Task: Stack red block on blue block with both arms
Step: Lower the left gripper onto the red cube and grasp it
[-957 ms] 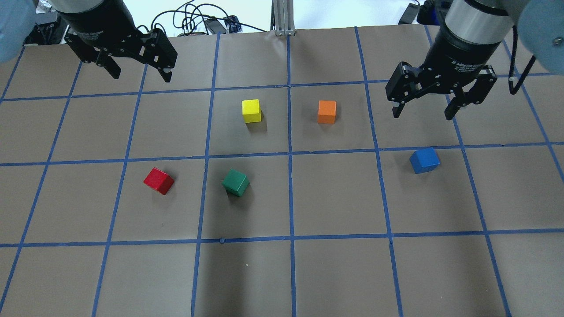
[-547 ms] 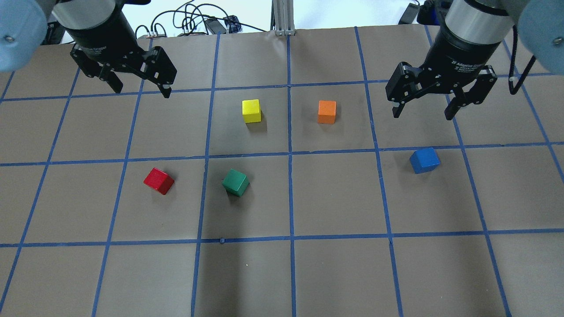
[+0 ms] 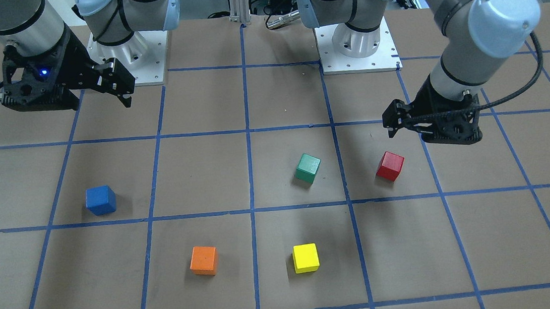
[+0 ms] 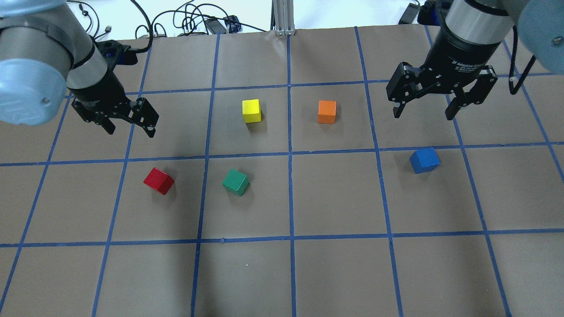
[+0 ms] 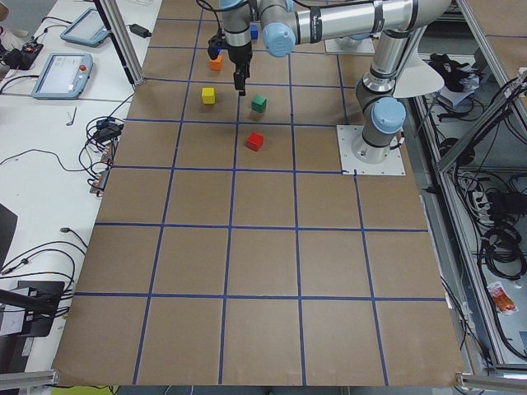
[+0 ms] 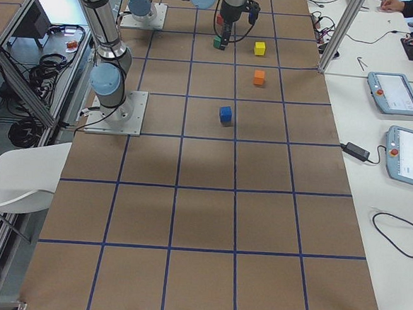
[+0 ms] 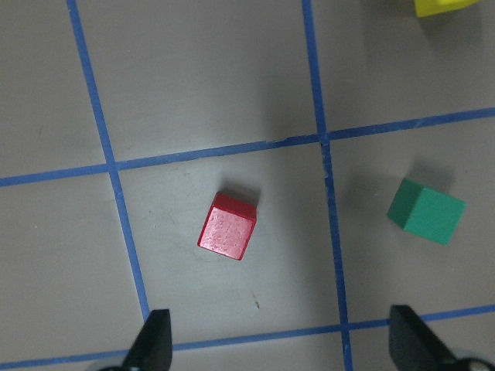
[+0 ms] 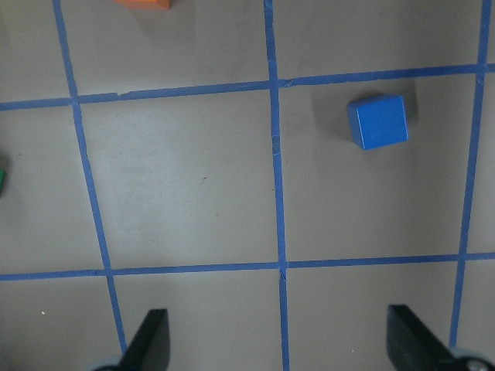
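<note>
The red block [image 4: 158, 180] sits on the brown table at the left, and also shows in the left wrist view [image 7: 227, 226]. My left gripper [image 4: 131, 127] is open and empty. It hovers a little beyond the red block and slightly to its left. The blue block [image 4: 424, 160] sits at the right and shows in the right wrist view [image 8: 377, 121]. My right gripper [image 4: 422, 115] is open and empty, above the table just beyond the blue block. The two blocks are far apart.
A green cube [image 4: 235, 182] lies just right of the red block. A yellow cube [image 4: 251, 111] and an orange cube [image 4: 326, 112] sit further back near the middle. Blue tape lines mark a grid on the table [image 4: 335, 198]. Cables lie past the far edge.
My left gripper has come down from the far left corner toward the red block, still open. The right gripper and all the blocks have stayed put.
</note>
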You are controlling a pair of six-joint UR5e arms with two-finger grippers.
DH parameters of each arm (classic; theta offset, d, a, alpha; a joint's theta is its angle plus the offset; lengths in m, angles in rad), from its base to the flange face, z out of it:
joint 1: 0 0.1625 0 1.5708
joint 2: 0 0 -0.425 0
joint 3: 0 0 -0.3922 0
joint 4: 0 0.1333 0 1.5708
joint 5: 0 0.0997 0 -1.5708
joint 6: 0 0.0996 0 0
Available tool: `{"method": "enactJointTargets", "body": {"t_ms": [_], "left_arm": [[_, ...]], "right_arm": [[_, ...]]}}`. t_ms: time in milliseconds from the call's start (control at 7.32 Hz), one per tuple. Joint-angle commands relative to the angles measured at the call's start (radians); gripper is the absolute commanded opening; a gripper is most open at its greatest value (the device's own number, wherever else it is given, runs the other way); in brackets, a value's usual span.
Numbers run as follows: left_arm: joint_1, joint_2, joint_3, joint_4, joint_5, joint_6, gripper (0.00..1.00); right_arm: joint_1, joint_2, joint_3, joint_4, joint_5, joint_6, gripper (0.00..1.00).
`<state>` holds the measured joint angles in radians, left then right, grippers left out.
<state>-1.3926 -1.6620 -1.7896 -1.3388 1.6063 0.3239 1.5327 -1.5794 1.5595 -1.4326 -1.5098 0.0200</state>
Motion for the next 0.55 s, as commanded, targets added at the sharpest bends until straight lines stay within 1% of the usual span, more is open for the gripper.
{"method": "enactJointTargets", "body": {"t_ms": [0,137,273,410], "left_arm": [[0.018,-0.053,-0.225,0.304,-0.002,0.076,1.00],[0.018,-0.079,-0.285,0.343,0.000,0.134,1.00],[0.018,-0.094,-0.300,0.403,0.001,0.191,1.00],[0.020,-0.114,-0.306,0.414,0.003,0.190,1.00]], "right_arm": [[0.000,0.001,-0.001,-0.011,0.002,0.000,1.00],[0.001,0.001,-0.001,-0.012,0.003,0.000,1.00],[0.001,-0.001,-0.001,-0.012,0.003,0.000,1.00],[0.001,-0.001,-0.001,-0.011,0.002,0.000,1.00]]}}
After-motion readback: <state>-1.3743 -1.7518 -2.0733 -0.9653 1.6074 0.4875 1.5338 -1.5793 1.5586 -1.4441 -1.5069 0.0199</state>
